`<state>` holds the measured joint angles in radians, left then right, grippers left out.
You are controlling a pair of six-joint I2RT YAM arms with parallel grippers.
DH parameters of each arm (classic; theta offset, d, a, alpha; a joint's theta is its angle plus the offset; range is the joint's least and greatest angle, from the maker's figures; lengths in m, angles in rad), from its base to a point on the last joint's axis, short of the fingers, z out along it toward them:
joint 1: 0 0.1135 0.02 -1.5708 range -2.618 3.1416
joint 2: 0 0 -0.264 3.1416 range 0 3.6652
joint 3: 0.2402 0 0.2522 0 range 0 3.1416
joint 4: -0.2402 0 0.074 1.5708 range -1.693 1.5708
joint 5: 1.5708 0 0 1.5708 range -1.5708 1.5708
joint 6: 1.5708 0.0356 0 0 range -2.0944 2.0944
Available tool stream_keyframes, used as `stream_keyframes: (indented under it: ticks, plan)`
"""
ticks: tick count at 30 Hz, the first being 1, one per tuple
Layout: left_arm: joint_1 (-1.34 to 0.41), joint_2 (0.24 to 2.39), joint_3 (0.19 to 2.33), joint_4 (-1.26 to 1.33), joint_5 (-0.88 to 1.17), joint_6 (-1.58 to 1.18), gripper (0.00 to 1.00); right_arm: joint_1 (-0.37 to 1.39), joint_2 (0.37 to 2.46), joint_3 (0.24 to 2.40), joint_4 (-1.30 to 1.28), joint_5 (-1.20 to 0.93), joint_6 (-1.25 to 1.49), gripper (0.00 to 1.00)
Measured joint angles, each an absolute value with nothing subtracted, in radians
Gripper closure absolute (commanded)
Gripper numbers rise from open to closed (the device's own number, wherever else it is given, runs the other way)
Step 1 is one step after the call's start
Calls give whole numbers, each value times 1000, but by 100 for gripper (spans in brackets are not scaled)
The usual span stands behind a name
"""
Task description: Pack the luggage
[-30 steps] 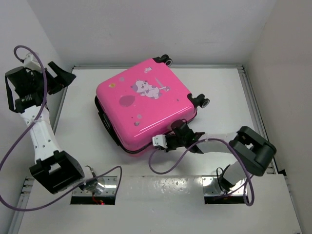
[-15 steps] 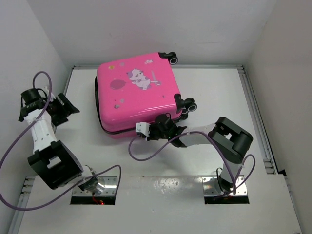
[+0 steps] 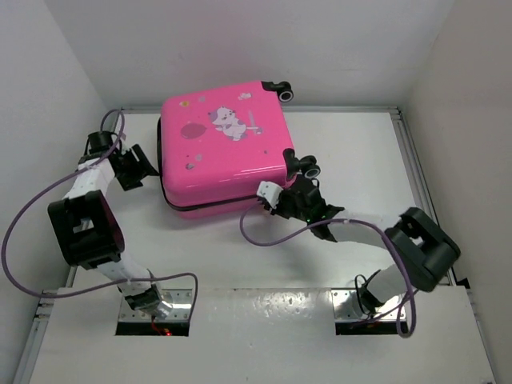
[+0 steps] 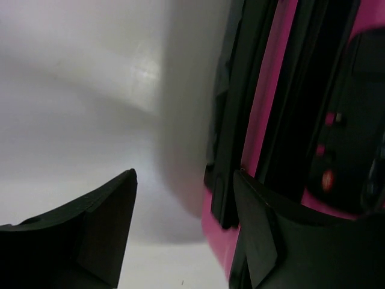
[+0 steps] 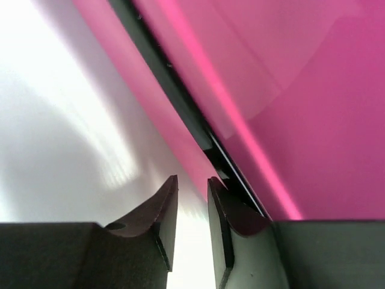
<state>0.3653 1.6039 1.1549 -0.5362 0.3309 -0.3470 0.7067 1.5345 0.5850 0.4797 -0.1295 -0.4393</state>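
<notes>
The luggage (image 3: 224,148) is a hot-pink hard-shell case with a white cartoon animal print. It lies flat and closed on the white table (image 3: 360,152), and black wheels (image 3: 308,167) show at its right corners. My left gripper (image 3: 142,170) is open at its left side. In the left wrist view the left gripper (image 4: 184,174) has its right finger (image 4: 264,229) against the pink shell beside the black zipper (image 4: 240,90). My right gripper (image 3: 290,192) is at the front right corner. In its wrist view the right gripper (image 5: 192,179) is narrowly open and empty, beside the zipper seam (image 5: 180,102).
White walls close in the table on the left (image 3: 48,96), back and right. A metal rail (image 3: 420,176) runs along the right edge. Purple cables (image 3: 272,236) loop over the table in front of the case. The arm bases (image 3: 152,308) sit at the near edge.
The luggage has slid and turned toward the back left. My left arm came down from the wall to its left side, jaws narrowing. My right gripper followed the front corner and its jaws parted slightly.
</notes>
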Motion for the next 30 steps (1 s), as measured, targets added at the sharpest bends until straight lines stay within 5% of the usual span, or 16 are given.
stream_keyframes:
  ticks: [11, 19, 30]
  plan:
    - [316, 1724, 1198, -380, 348, -439, 43, 617, 1202, 545, 267, -113, 6, 66]
    - [295, 1749, 1215, -317, 345, -451, 43, 604, 1180, 544, 117, -79, 213, 99]
    - [262, 1807, 1266, -305, 308, -450, 35, 543, 1320, 492, 208, 29, 411, 95]
